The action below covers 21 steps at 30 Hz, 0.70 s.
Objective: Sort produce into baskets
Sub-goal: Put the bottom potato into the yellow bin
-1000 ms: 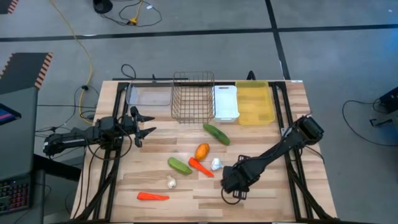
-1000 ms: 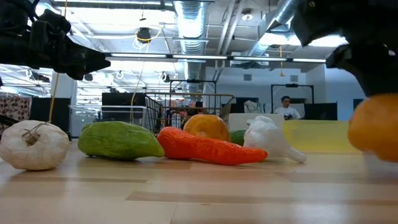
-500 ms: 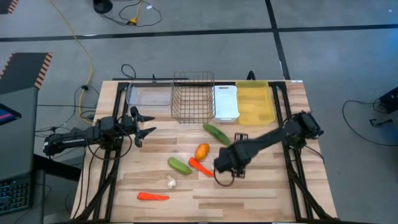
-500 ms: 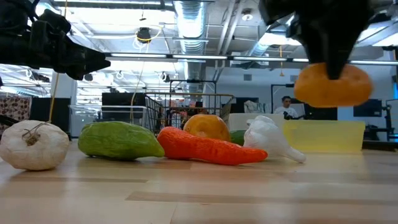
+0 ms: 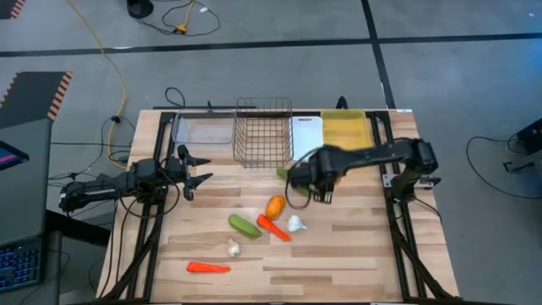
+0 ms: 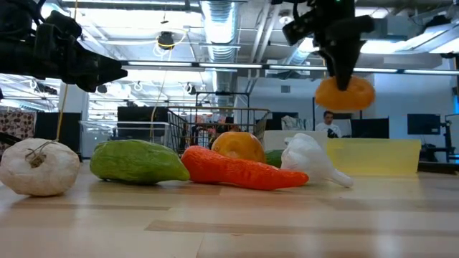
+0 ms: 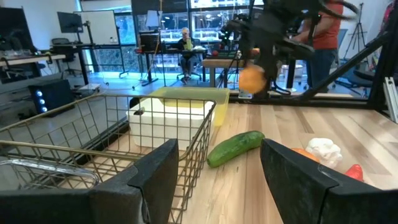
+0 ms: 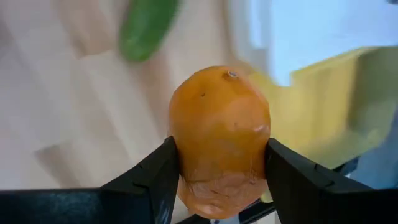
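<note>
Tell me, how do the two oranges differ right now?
One orange is lifted clear of the table, clamped in the right hand near the cucumber by the bins. The other orange rests on the wood among a carrot and garlic, untouched. Both share the same colour and rounded shape.

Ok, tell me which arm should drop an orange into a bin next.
Right. Its tool already grips an orange in the air near the bins, while the left tool waits open by the table's left edge.
</note>
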{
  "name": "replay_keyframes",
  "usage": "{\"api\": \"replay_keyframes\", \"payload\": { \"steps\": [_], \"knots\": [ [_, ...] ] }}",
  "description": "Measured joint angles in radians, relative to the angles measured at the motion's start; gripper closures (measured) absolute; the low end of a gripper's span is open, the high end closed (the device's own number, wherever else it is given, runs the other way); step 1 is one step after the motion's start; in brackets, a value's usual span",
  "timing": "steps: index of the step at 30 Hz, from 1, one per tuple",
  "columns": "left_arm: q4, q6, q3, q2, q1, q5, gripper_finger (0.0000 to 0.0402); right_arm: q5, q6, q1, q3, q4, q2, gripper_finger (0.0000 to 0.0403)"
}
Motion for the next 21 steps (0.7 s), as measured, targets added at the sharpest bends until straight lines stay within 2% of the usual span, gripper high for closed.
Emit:
{"api": "replay_keyframes", "payload": {
  "steps": [5,9,15,21],
  "knots": [
    [0.0,0.0,0.0,0.0,0.0,0.0,0.0187,0.056,-0.038,-0.111,-0.016,-0.001,-0.076,0.0171],
    [0.0,0.0,0.0,0.0,0.0,0.0,0.0187,0.104,-0.041,-0.203,-0.08,0.001,-0.145,0.0171],
    [0.0,0.0,0.0,0.0,0.0,0.0,0.0187,0.108,-0.041,-0.337,-0.231,0.046,-0.214,0.0171],
    [0.0,0.0,0.0,0.0,0.0,0.0,0.0187,0.106,-0.096,-0.426,-0.324,0.137,-0.217,0.0167]
  ]
}}
